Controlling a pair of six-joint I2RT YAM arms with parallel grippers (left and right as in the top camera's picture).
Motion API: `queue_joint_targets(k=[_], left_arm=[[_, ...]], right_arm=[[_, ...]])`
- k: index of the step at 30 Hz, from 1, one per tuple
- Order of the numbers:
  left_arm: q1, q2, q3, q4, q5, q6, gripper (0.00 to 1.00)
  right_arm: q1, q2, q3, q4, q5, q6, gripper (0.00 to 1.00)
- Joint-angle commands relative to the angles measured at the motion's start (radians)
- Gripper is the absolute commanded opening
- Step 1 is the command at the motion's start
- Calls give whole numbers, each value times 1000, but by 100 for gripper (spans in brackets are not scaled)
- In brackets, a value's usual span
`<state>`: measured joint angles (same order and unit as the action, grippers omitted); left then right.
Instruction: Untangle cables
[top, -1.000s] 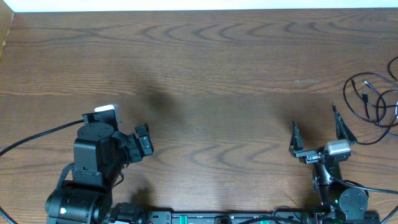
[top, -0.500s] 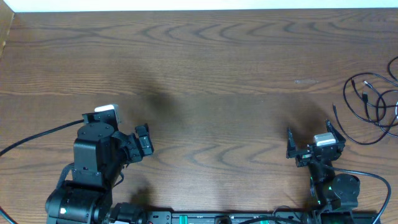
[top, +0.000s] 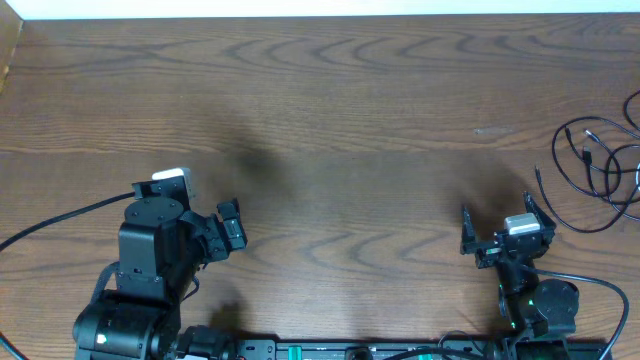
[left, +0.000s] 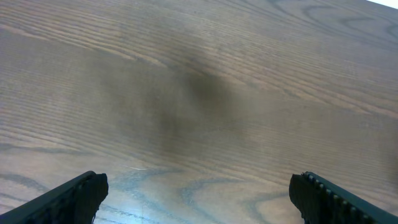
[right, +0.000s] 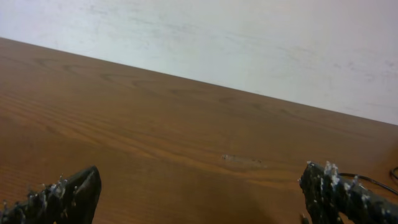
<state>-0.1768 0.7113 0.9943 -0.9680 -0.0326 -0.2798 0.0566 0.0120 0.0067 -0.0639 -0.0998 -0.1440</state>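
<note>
The cables (top: 600, 165) are thin black cords lying in loose loops at the table's right edge in the overhead view, partly cut off by the frame. A short stretch of one shows at the right edge of the right wrist view (right: 367, 181). My right gripper (top: 498, 228) is open and empty, to the lower left of the cables and apart from them; it also shows in the right wrist view (right: 202, 196). My left gripper (top: 232, 225) is open and empty at the lower left, far from the cables; the left wrist view (left: 199, 196) shows only bare wood between its fingers.
The wooden table (top: 330, 110) spreads across the whole overhead view. A thick black arm cable (top: 50, 228) runs off to the left of the left arm. A pale wall (right: 249, 37) stands beyond the table's far edge.
My right gripper drew back toward the arm base and a little left between one second and half a second ago. It has held still since. The left arm has not moved.
</note>
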Motion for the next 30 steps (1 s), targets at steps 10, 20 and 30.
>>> queue_joint_targets(k=[10, 20, 30], left_arm=[[65, -169, -141, 27, -29, 25, 98], [90, -547, -569, 353, -12, 24, 99], [128, -710, -876, 892, -1, 121, 99]], right_arm=[[-3, -6, -1, -5, 4, -7, 99], [-3, -6, -1, -5, 4, -7, 99], [-3, -6, -1, -5, 4, -7, 99]])
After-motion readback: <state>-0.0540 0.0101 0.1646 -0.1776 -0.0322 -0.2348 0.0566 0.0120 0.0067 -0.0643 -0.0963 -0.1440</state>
